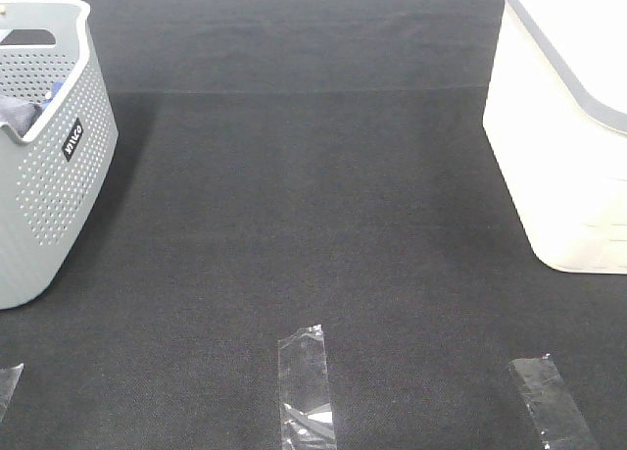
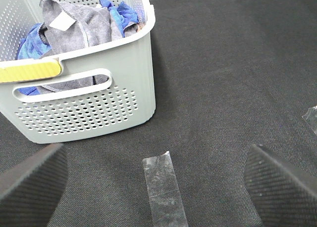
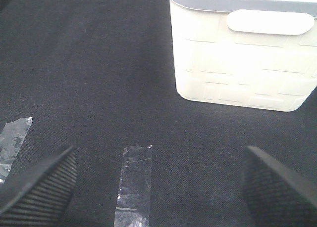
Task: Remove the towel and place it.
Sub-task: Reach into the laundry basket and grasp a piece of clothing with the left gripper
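The grey-lavender towel (image 2: 79, 24) lies crumpled inside the grey perforated basket (image 2: 99, 113), together with a bright blue cloth (image 2: 121, 12). In the high view the basket (image 1: 49, 175) stands at the left edge and only a dark bit of cloth (image 1: 20, 112) shows in it. My left gripper (image 2: 156, 187) is open and empty, well above the black mat in front of the basket. My right gripper (image 3: 158, 187) is open and empty, in front of the white bin (image 3: 242, 54). Neither gripper shows in the high view.
A white bin (image 1: 568, 126) with a grey rim stands at the right edge of the black mat. Strips of clear tape (image 1: 306, 386) (image 1: 549, 396) lie on the mat near the front edge. One tape strip (image 2: 163, 190) lies between my left fingers, another (image 3: 132, 185) between my right.
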`<state>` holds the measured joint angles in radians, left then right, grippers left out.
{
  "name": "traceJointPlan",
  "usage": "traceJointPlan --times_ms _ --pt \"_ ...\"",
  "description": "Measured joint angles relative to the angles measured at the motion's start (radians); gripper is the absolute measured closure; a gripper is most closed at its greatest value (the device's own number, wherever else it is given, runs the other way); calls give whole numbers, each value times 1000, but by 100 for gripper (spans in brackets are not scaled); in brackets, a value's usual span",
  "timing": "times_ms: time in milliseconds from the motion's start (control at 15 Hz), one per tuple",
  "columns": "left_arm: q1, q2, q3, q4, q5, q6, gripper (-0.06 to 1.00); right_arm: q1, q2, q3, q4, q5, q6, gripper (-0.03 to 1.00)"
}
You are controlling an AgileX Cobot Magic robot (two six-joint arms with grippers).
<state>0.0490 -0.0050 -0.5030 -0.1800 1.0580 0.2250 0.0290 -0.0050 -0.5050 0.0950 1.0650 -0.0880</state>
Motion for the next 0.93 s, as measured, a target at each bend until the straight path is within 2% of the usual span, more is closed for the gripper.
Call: traceJointPlan --times_ms 933 --pt "0 0 0 7 -4 0 3 0 0 0 0 0 0 14"
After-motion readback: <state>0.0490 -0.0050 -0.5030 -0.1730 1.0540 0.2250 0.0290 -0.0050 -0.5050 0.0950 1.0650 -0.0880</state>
